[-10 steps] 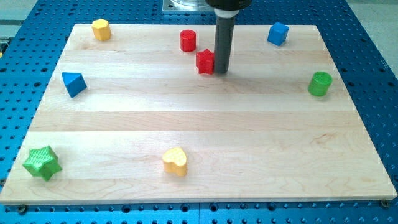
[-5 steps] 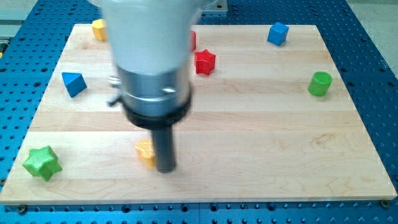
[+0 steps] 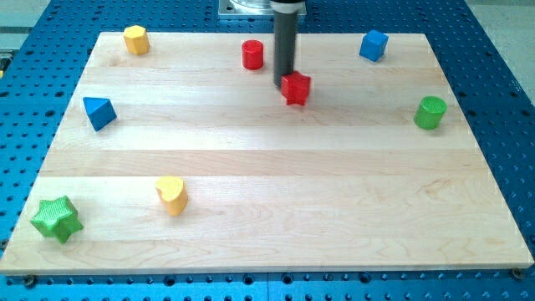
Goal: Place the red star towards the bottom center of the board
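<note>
red star (image 3: 296, 88) resting in the upper middle of the wooden board (image 3: 334, 201), slightly toward the view's right of centre and well apart from the bottom edge. my tip (image 3: 286, 86) set against the star's left side, at its upper-left, apparently touching it; rod rising straight from there toward the top edge and out of view. no jaws on this rig, only the bare rod, so nothing gripped or held.

red cylinder (image 3: 252, 55) just to the left of the rod, near the top edge, apart from the star. blue cube (image 3: 374, 45) near the top right corner. green cylinder (image 3: 430, 112) close to the right edge, a little below the star's level. yellow block (image 3: 136, 39), roughly hexagonal, near the top left corner. blue triangular block (image 3: 98, 112) close to the left edge, at about the same height as the green cylinder. yellow heart (image 3: 171, 195) in the lower left part of the board, well apart from the star. green star (image 3: 57, 219) in the bottom left corner, to the left of the yellow heart. board lying on a blue perforated table (image 3: 501, 92).
</note>
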